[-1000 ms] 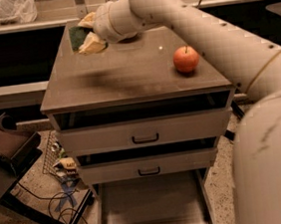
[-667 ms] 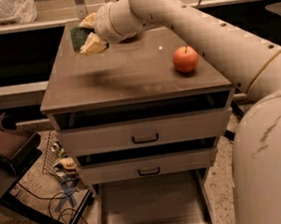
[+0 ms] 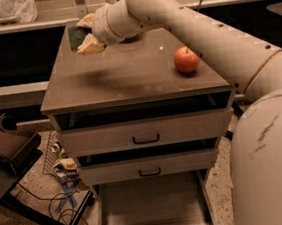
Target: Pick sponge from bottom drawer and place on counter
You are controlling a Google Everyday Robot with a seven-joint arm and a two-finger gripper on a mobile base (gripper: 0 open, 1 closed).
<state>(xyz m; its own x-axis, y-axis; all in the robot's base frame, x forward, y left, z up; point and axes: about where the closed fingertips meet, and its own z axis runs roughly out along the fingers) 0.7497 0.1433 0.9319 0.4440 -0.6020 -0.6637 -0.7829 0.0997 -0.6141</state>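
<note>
Hardly anything moved vs a sec ago: cream two-finger gripper crept a touch toward the back-left corner. Jaws are opening at the small dark green sponge pad, afaict. Glossy grey-brown counter slab sits under it. Risk: it's so near the edge that a release could tip the sponge off. Gripper isn't touching the top. Grey bottom drawer tray, well below the gripper, is cut off.
</note>
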